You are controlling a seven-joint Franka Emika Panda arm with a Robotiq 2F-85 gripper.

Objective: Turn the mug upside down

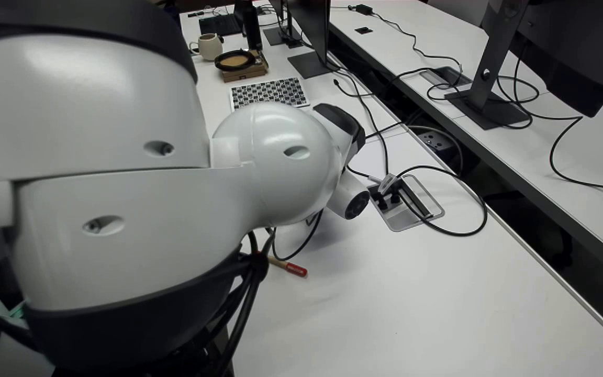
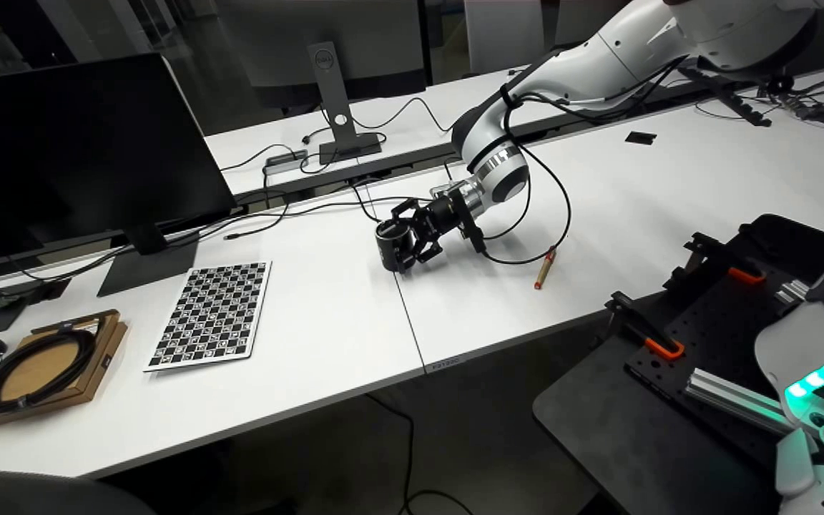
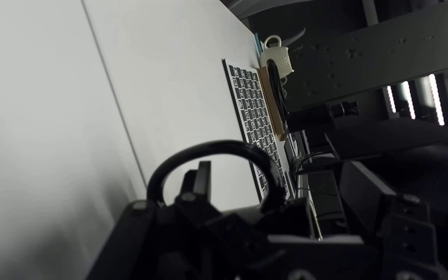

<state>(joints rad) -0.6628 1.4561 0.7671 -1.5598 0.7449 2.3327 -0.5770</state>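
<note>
Arm (image 1: 108, 115) stretched low, fingers (image 3: 364, 188) apart nr blk mug (image 2: 387, 250).

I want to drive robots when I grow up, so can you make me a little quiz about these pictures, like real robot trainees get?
1. Pick one: what colour is the mug right by the end effector? A) white B) black C) red
2. True or false: the red-tipped pen lies on the table.
3. Fill in: a coiled black ____ lies on the cardboard box.

Key: 1 B; 2 true; 3 cable.
</note>
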